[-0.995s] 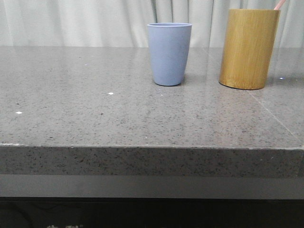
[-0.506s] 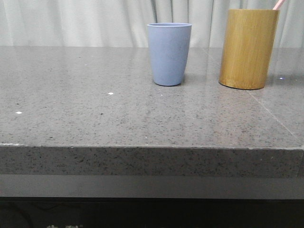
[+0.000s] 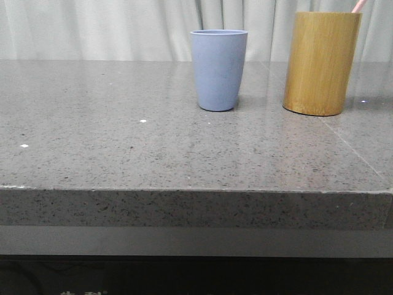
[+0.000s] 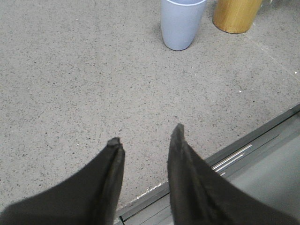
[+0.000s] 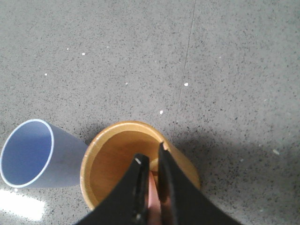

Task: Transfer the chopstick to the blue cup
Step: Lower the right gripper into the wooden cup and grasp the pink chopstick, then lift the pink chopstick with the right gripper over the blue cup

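The blue cup (image 3: pixel 218 70) stands upright at the back middle of the table; it also shows in the left wrist view (image 4: pixel 182 23) and the right wrist view (image 5: pixel 28 152). A pale pink chopstick (image 3: pixel 358 5) sticks out of the yellow-brown bamboo holder (image 3: pixel 321 61) to the cup's right. My right gripper (image 5: pixel 151 153) is over the holder's mouth (image 5: pixel 112 159), its jaws closed on the pink chopstick (image 5: pixel 152 197). My left gripper (image 4: pixel 146 135) is open and empty over the table's front edge, well short of the cup. Neither gripper shows in the front view.
The grey speckled stone table (image 3: pixel 123 135) has a front edge with a metal rail (image 4: pixel 243 150) under my left gripper. White curtains (image 3: pixel 92 27) hang behind the table. The bamboo holder (image 4: pixel 234 16) stands close beside the cup.
The pink chopstick tip above the bamboo holder has shifted slightly to the left in the front view. The cup and the holder have not moved.
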Motion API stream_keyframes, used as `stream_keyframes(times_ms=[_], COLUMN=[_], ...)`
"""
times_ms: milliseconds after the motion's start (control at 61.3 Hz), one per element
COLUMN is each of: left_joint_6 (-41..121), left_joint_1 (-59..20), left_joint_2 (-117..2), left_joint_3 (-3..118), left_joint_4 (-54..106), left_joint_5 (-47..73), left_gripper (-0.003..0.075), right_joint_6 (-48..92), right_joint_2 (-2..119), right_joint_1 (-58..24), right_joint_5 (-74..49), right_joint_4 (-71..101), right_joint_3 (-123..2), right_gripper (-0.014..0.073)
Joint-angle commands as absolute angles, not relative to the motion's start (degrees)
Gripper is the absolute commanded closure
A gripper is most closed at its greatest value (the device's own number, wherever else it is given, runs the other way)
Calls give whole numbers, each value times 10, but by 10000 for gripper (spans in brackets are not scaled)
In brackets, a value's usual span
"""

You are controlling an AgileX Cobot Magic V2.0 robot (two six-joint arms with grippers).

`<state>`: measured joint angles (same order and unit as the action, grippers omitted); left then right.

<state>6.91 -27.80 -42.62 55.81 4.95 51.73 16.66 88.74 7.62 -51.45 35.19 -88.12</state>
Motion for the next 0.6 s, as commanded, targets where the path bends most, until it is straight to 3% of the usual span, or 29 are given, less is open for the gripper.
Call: stream_keyframes(times_ms=[0,342,587], left_joint_6=[71,71,71], left_joint_1=[-276,-276,-276], left_joint_2=[-426,-426,-426], left_joint_3=[572,572,572], left_joint_4=[56,56,56], left_joint_5=[475,475,475], left_gripper=[477,477,477], right_joint_6=[175,175,175], right_joint_2=[851,795,754], right_joint_1=[79,79,77], right_joint_5=[-507,-571,-575], right_joint_4=[351,298,298], right_joint_3=[-926,-1066,-1094], right_gripper=[662,662,662])
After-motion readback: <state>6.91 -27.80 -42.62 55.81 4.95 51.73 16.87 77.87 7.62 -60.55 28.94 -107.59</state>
